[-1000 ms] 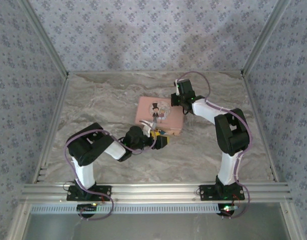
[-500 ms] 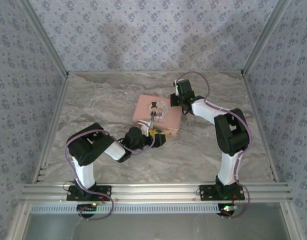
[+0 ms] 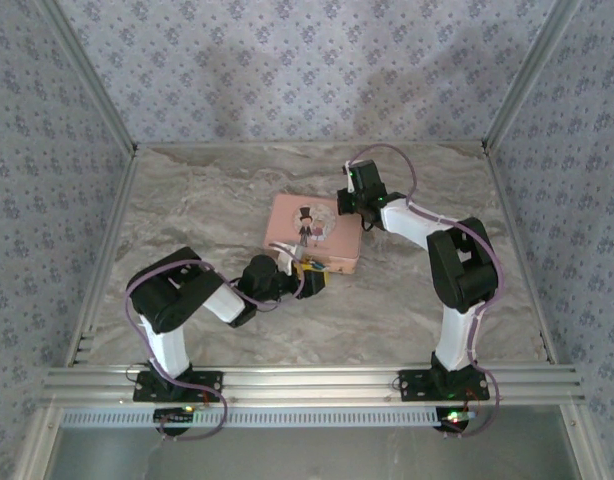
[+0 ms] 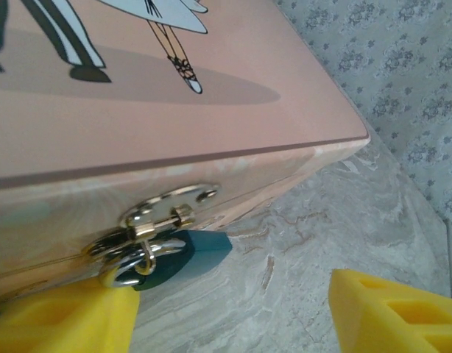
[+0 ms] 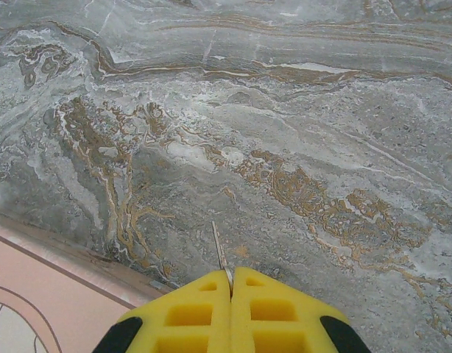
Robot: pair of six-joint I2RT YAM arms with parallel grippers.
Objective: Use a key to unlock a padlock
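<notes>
Sitting mid-table (image 3: pixel 187 220): pink tin (image 3: pixel 315 232).
Left gripper (image 4: pixel 233 316) at tin's 6 o'clock, fingers spread apart. Right gripper (image 5: pixel 231 283) at tin's 1 o'clock, pinched tight on key. Padlock (image 4: pixel 189 254) hangs off latch (image 4: pixel 163 213), tin's 6 o'clock edge. Key (image 5: pixel 220 254) sliver pokes out over table.

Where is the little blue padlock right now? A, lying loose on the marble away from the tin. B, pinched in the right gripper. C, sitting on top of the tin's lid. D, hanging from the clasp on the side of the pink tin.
D: in the left wrist view the padlock hangs by its shackle from the metal clasp on the side wall of the pink tin.
</notes>
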